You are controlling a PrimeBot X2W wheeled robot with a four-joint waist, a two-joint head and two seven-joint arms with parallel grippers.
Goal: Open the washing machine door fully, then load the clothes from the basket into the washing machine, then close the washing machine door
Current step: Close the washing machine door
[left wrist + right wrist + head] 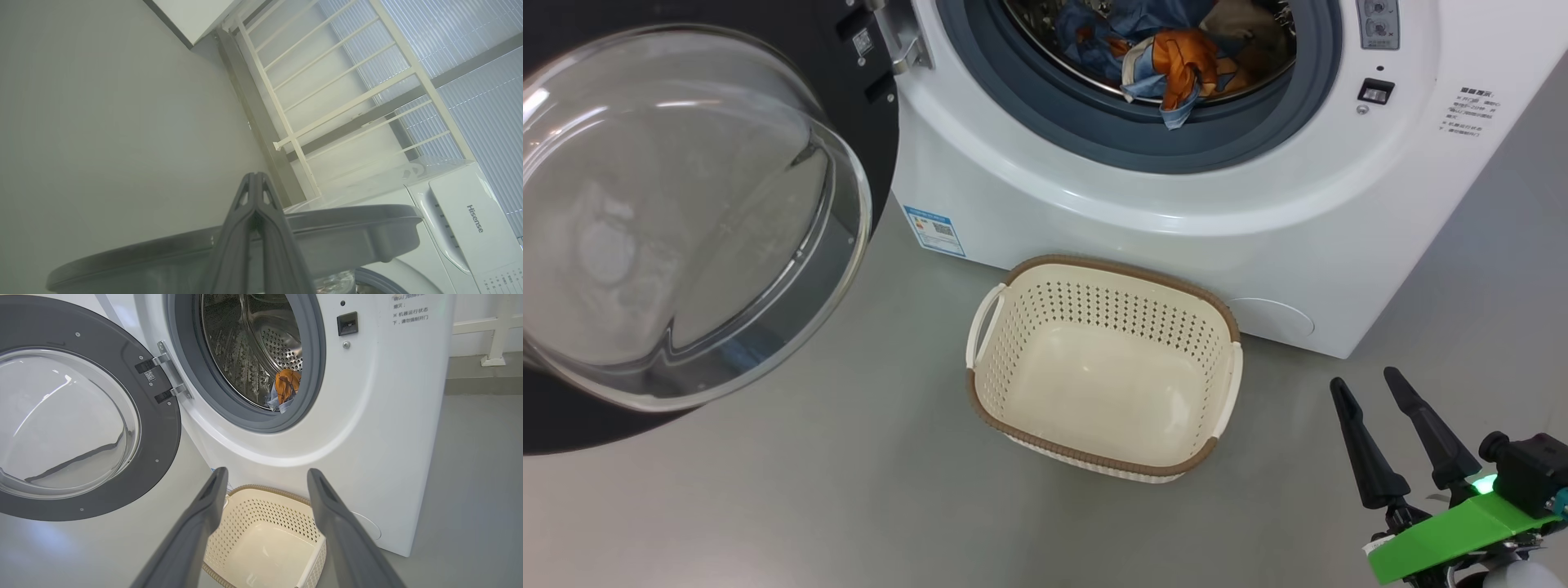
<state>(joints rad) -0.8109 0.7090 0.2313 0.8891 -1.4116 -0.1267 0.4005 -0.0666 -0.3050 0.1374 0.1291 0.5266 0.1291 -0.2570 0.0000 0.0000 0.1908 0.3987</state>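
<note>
Blue and orange clothes are lying inside the white front-loading washing machine, its round black door standing open left; the cream perforated basket is sitting near. Right gripper is hovering spread, left gripper pinching closed, seemingly beside the door, both empty.

Laundry corner, bare test-room look: white front-loader washing machine on plain grey floor, laundry basket in front, white railing, ribbed wall panels behind.
</note>
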